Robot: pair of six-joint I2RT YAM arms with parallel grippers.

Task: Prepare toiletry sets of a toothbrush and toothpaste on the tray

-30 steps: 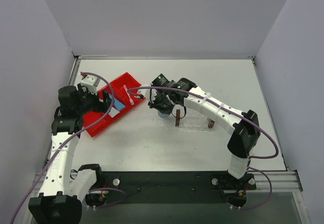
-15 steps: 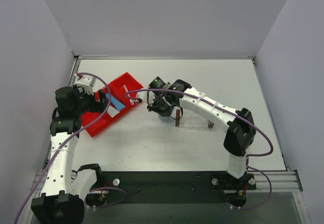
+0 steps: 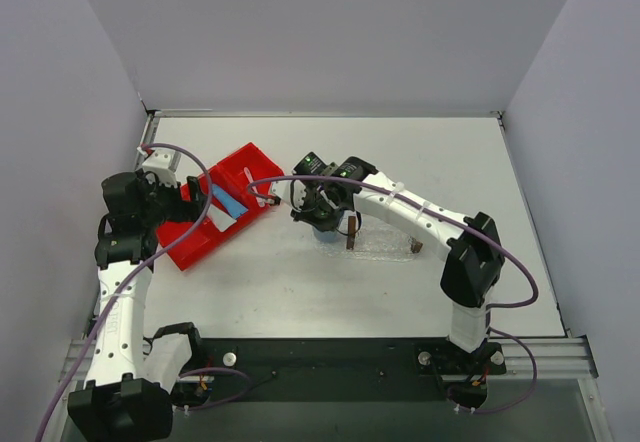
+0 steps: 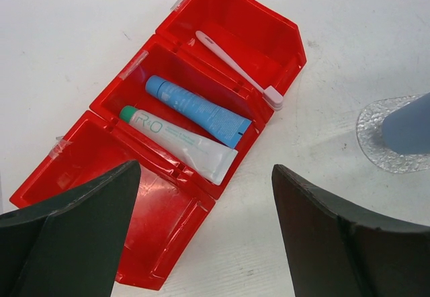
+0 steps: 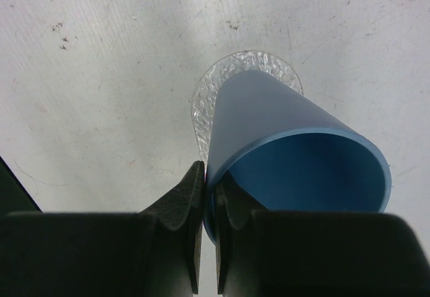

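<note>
The pale pink toothbrush (image 4: 235,68) lies in the far compartment of the red bin (image 4: 168,236). The blue toothpaste tube (image 4: 198,111) and the whitish tube (image 4: 178,142) lie side by side in the middle compartment. My left gripper (image 4: 205,176) is open and empty above the bin's near end; it also shows in the top view (image 3: 195,202). My right gripper (image 5: 209,183) is shut on the rim of the blue cup (image 5: 295,149), one finger inside and one outside. The clear tray (image 3: 385,242) with brown end blocks lies just right of the cup (image 3: 325,224).
A clear bubbly oval mat (image 5: 208,95) lies under the cup's base. The red bin (image 3: 215,217) sits at the left of the table, angled. The right arm (image 3: 420,217) reaches over the tray. Grey walls stand close on three sides.
My left gripper has drawn back to the left, away from the bin's middle. My right gripper with the cup has shifted only slightly.
</note>
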